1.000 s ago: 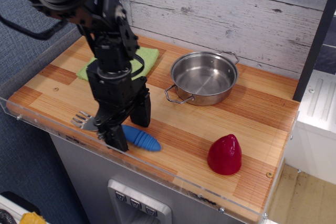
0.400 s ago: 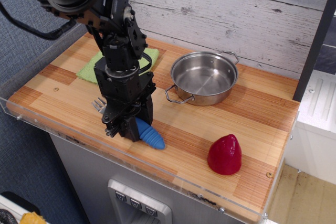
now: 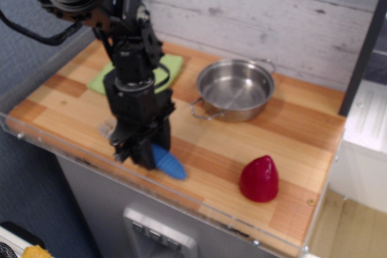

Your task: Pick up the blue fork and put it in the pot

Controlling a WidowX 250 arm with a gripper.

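Claw [image 3: 144,152] clamps one blue fork [image 3: 167,161] — one pot [image 3: 234,90].

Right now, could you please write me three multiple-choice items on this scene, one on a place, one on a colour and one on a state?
1. Where is the green cloth?
A. At the back left of the table, behind the arm
B. Inside the pot
C. Under the red object

2. What colour is the fork's handle?
A. Red
B. Blue
C. Green

3. What is in the pot now?
A. The fork
B. The red object
C. Nothing visible

Answers:
1. A, since the cloth lies on the table behind the arm, left of the pot.
2. B, since the blue fork shows a bright blue handle below the gripper, which is closed on it.
3. C, since the shiny inside shows bare, and the red object stands at the front right.
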